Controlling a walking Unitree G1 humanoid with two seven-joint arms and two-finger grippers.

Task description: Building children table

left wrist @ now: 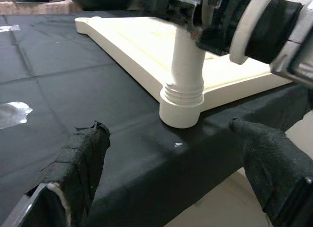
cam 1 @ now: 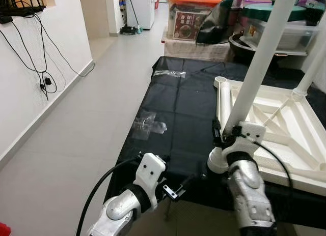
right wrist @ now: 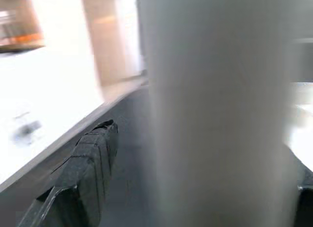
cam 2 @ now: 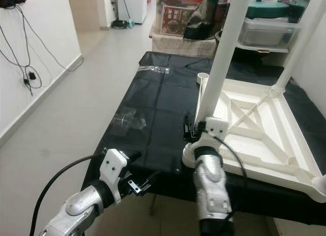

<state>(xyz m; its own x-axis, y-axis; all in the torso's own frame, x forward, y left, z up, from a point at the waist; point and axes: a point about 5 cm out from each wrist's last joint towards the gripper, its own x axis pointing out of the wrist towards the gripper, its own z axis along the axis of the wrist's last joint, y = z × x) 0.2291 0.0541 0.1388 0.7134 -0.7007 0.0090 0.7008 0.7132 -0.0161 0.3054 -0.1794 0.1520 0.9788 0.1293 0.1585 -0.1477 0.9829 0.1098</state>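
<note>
Left tool [cam 1: 175, 191]: fingers apart, empty | right tool [cam 1: 224, 137]: fingers open around white leg [cam 1: 257, 68] | leg tilted in upturned tabletop [cam 1: 285, 129] corner

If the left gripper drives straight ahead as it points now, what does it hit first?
Probably the white leg socket at the tabletop's near corner; the left gripper, fingers open, points at it over the black cloth. Depth unclear.

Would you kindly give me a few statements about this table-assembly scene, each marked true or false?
1. The white tabletop lies upside down on a black cloth. True.
2. The right gripper is open around a white table leg. True.
3. The left gripper grips the same leg. False: it is open, near the cloth's edge, holding nothing.
4. That leg lies flat on the floor. False: it stands in the tabletop's near corner socket.
5. Clear plastic wrapping lies on the cloth. True.
</note>
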